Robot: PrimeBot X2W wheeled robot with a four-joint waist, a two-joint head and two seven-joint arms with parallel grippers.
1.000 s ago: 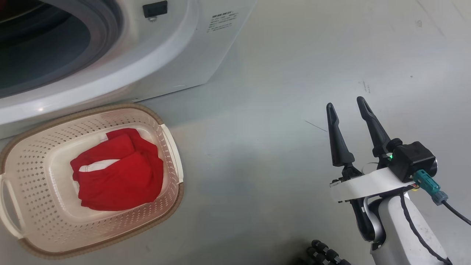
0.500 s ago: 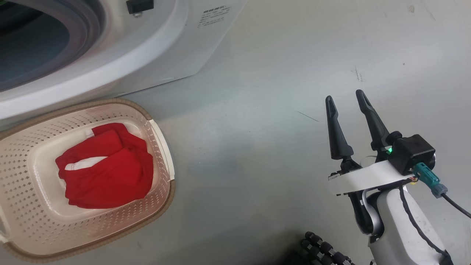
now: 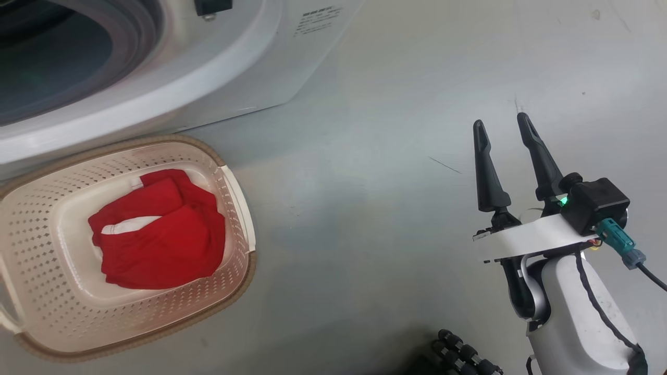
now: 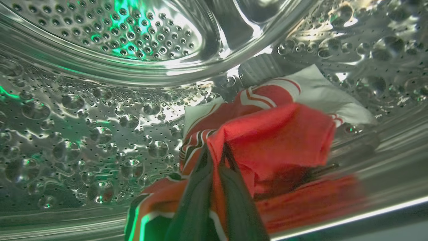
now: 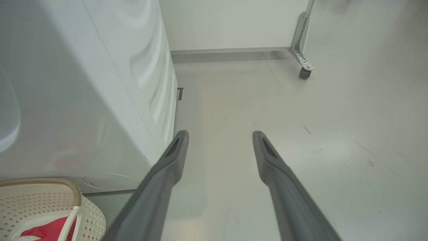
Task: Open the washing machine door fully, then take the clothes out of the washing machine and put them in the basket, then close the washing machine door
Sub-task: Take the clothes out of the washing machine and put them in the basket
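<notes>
The white washing machine (image 3: 219,67) stands at the upper left with its mouth open; its door is out of view. Inside the steel drum (image 4: 100,117), my left gripper (image 4: 215,152) is shut on a fold of the clothes (image 4: 284,134), a red garment with white parts and dark-and-white striped trim. The cream basket (image 3: 52,192) sits on the floor in front of the machine and holds another red garment (image 3: 167,245) with a white edge. My right gripper (image 3: 500,121) hangs open over bare floor to the right, holding nothing. In its wrist view the right gripper (image 5: 220,135) points past the machine's side (image 5: 83,100).
Grey floor (image 3: 365,208) stretches between the basket and my right arm. A metal leg on a caster (image 5: 303,72) stands by the far wall (image 5: 234,23). A black ribbed part (image 3: 464,357) shows at the bottom edge of the head view.
The head camera has shifted a little. My left gripper has shut on the garment in the drum. The right gripper stays open; the basket's garment has not moved.
</notes>
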